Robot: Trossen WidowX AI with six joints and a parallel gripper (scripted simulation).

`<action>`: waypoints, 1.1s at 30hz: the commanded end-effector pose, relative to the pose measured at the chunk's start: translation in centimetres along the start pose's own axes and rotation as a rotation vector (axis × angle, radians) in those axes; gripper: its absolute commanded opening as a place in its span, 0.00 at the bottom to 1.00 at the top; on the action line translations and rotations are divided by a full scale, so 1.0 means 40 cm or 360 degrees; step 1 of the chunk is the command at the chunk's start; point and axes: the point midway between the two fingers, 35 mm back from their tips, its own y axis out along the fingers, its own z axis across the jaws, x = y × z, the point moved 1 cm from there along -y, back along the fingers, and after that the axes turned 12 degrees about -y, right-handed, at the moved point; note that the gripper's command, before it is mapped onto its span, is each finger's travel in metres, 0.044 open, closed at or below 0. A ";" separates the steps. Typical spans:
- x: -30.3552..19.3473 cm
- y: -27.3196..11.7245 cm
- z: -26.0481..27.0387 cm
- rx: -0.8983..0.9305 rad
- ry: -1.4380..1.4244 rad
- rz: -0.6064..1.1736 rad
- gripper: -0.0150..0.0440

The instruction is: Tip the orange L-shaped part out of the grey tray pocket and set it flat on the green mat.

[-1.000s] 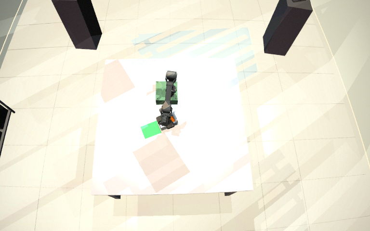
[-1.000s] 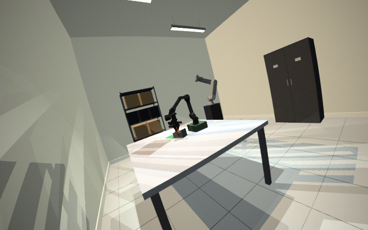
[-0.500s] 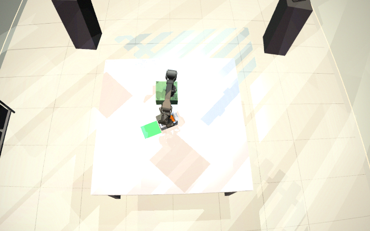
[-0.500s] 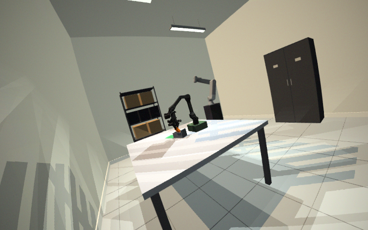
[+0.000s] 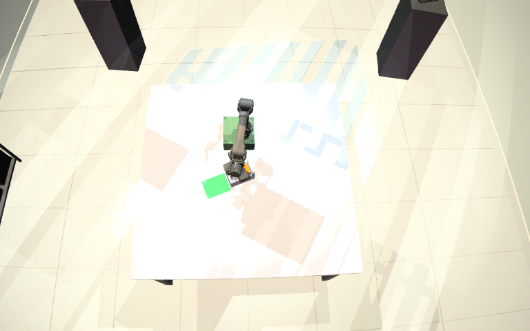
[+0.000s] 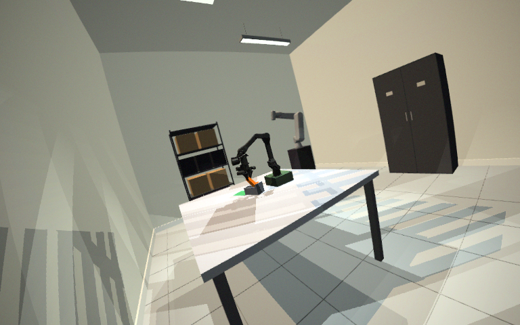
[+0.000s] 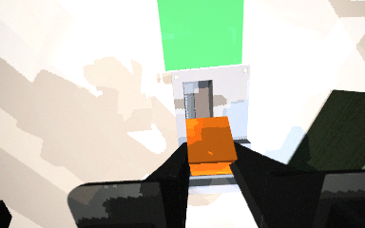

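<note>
The gripper (image 6: 249,179) (image 7: 206,145) is pinching the orange part (image 5: 247,167) (image 6: 252,181) (image 7: 211,140). The part is tilted, above the grey tray (image 5: 242,181) (image 6: 252,189) (image 7: 233,90). The green mat (image 5: 216,186) (image 6: 239,193) (image 7: 201,33) lies flat on the white surface (image 5: 187,241) (image 6: 237,229) (image 7: 295,57), just beside the tray.

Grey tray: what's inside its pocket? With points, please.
In the wrist view, the near-mat end of the pocket in the grey tray (image 5: 235,183) (image 6: 252,190) (image 7: 238,87) shows bare walls and floor. The orange part (image 5: 247,168) (image 6: 252,181) (image 7: 210,140), pinched by the claw (image 6: 249,178) (image 7: 206,145), covers the rest.
</note>
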 end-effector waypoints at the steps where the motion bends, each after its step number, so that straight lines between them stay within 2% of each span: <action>1: -0.002 -0.018 0.000 0.0004 -0.0003 0.0010 0.25; 25: -0.002 -0.086 0.000 0.0004 -0.0003 0.0010 0.25; 33: 0.057 -0.082 -0.016 0.0003 -0.0003 0.0006 0.25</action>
